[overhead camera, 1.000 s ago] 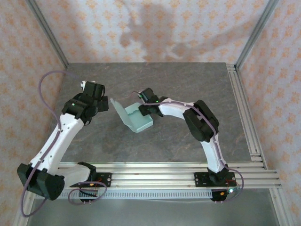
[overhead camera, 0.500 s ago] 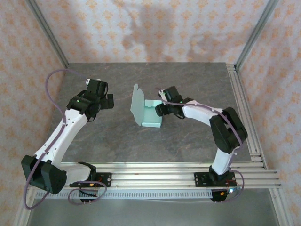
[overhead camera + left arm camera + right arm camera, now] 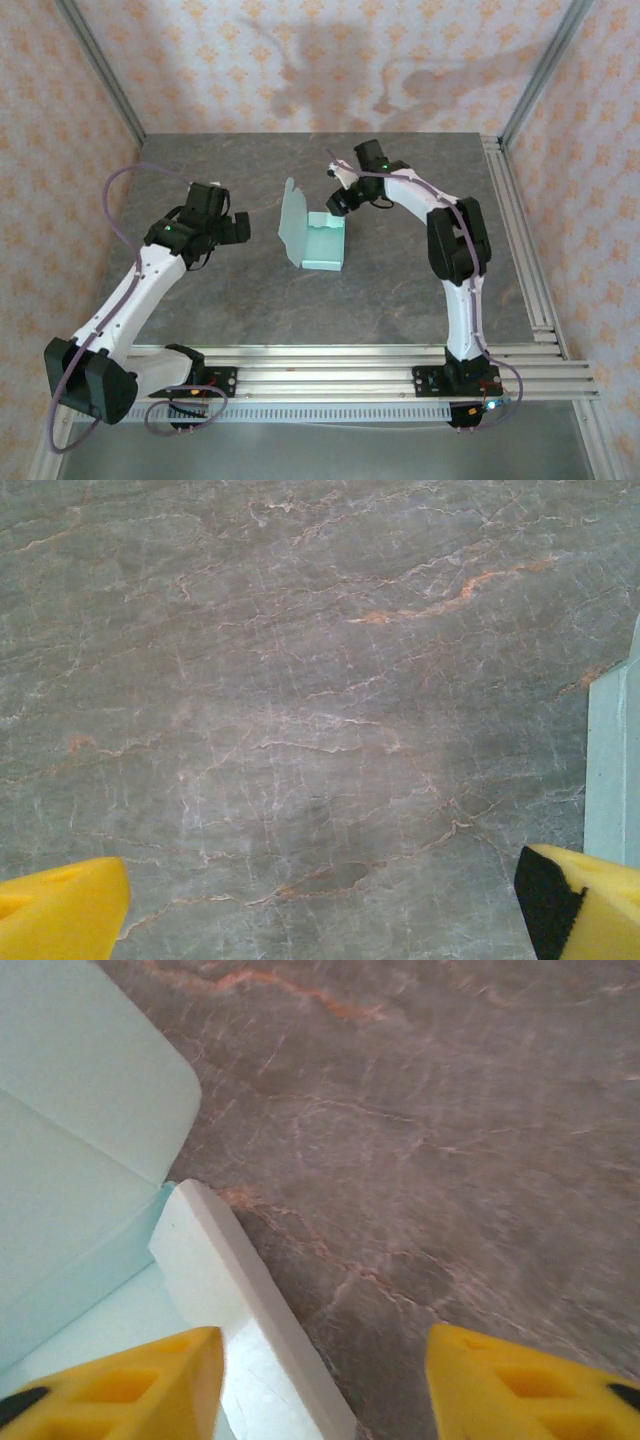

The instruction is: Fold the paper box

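one paper box [image 3: 325, 245], lid up; left end effector [image 3: 238, 228] gapes wide, right end effector [image 3: 338, 200] parted, empty.

Backs onto peach floral wallpaper [image 3: 200, 60], crossed by blurred shadows [image 3: 300, 70]. Sits over a grey veined tabletop [image 3: 250, 300], edged by aluminium rails [image 3: 330, 365] near and right.

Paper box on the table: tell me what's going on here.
Two robot arms are folding the paper box. It sits on the table between them, partly formed, with one flap standing upright on its left side. The right gripper hovers at the box's far right corner, jaws apart, gripping nothing. The left gripper hangs wide open over bare table left of the box, apart from it.
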You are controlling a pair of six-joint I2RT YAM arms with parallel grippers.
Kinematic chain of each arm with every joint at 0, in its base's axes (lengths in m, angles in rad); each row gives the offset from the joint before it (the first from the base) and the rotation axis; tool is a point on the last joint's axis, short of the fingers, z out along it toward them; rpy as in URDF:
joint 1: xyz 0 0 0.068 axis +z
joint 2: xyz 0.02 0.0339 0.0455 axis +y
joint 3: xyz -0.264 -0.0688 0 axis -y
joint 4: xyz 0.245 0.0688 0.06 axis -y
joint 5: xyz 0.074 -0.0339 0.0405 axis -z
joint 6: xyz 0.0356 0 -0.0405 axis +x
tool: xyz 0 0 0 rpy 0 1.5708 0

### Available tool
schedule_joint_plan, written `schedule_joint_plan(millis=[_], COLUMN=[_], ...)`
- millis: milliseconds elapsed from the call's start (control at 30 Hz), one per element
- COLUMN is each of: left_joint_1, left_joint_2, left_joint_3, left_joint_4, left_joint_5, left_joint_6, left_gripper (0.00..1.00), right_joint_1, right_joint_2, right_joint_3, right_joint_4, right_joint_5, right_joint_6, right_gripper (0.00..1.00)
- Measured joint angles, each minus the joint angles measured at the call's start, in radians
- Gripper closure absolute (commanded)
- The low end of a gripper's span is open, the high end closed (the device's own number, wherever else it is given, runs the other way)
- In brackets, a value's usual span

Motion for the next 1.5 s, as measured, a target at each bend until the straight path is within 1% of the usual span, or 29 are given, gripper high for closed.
schedule_joint_plan(millis=[33, 133, 167, 200, 267, 333, 400, 433, 500, 567, 700, 867, 967, 1067, 1167, 1300, 1367, 1433, 1467, 1500], left_joint_1=[0.000, 0.000, 0.000, 0.000, 0.000, 0.000, 0.000, 0.000, 0.000, 0.000, 0.000, 0.000, 0.000, 0.000, 0.000, 0.000, 0.000, 0.000, 0.000, 0.000], left_joint_2=[-0.009, -0.028, -0.031, -0.031, -0.031, -0.031, -0.031, -0.031, -0.031, -0.031, -0.031, -0.020, 0.007, 0.038, 0.059, 0.077, 0.086, 0.093, 0.097, 0.099], left_joint_3=[-0.006, -0.022, -0.024, -0.026, -0.030, -0.033, -0.035, -0.036, -0.041, -0.053, -0.093, -0.146, -0.167, -0.180, -0.184, -0.184, -0.184, -0.184, -0.184, -0.184], left_joint_4=[0.000, 0.000, -0.001, -0.001, -0.002, -0.002, -0.002, -0.002, 0.000, 0.002, 0.020, 0.067, 0.101, 0.125, 0.146, 0.171, 0.179, 0.184, 0.185, 0.185], left_joint_5=[0.000, 0.000, -0.001, -0.001, -0.003, -0.003, -0.004, -0.004, -0.004, -0.003, -0.002, 0.020, 0.032, 0.045, 0.047, 0.053, 0.053, 0.053, 0.053, 0.053], left_joint_6=[-0.002, -0.002, -0.002, -0.002, -0.002, -0.001, 0.001, 0.002, 0.003, 0.003, 0.002, -0.018, -0.037, -0.053, -0.070, -0.080, -0.080, -0.080, -0.080, -0.080], left_gripper=[0.00, 0.00, 0.00, 0.00, 0.00, 0.00, 0.00, 0.00, 0.00, 0.00, 0.00, 0.00, 0.00, 0.00, 0.00, 0.00, 0.00, 0.00, 0.00, 0.00], right_joint_1=[0.005, 0.023, 0.031, 0.037, 0.049, 0.058, 0.064, 0.065, 0.065, 0.065, 0.071, 0.101, 0.137, 0.166, 0.177, 0.179, 0.179, 0.179, 0.179, 0.179], right_joint_2=[0.024, 0.079, 0.095, 0.106, 0.119, 0.120, 0.120, 0.113, 0.080, 0.023, -0.123, -0.277, -0.323, -0.348, -0.351, -0.345, -0.325, -0.306, -0.293, -0.284], right_joint_3=[0.034, 0.108, 0.129, 0.142, 0.153, 0.153, 0.147, 0.129, 0.069, -0.027, -0.269, -0.523, -0.613, -0.662, -0.672, -0.669, -0.652, -0.625, -0.606, -0.591], right_joint_4=[-0.037, -0.134, -0.165, -0.186, -0.223, -0.249, -0.248, -0.231, -0.175, -0.094, 0.105, 0.309, 0.388, 0.435, 0.451, 0.454, 0.445, 0.426, 0.415, 0.406], right_joint_5=[-0.005, -0.010, -0.010, -0.008, -0.003, 0.006, 0.017, 0.026, 0.051, 0.091, 0.211, 0.401, 0.511, 0.600, 0.661, 0.742, 0.769, 0.773, 0.772, 0.771], right_joint_6=[-0.017, -0.061, -0.073, -0.085, -0.097, -0.103, -0.101, -0.092, -0.060, -0.019, 0.090, 0.225, 0.299, 0.367, 0.412, 0.426, 0.426, 0.427, 0.430, 0.433], right_gripper=[0.57, 0.61, 0.65, 0.69, 0.72, 0.78, 0.92, 0.93, 0.91, 0.90, 0.89, 0.89, 0.89, 0.89, 0.89, 0.89, 0.85, 0.84, 0.86, 0.92])
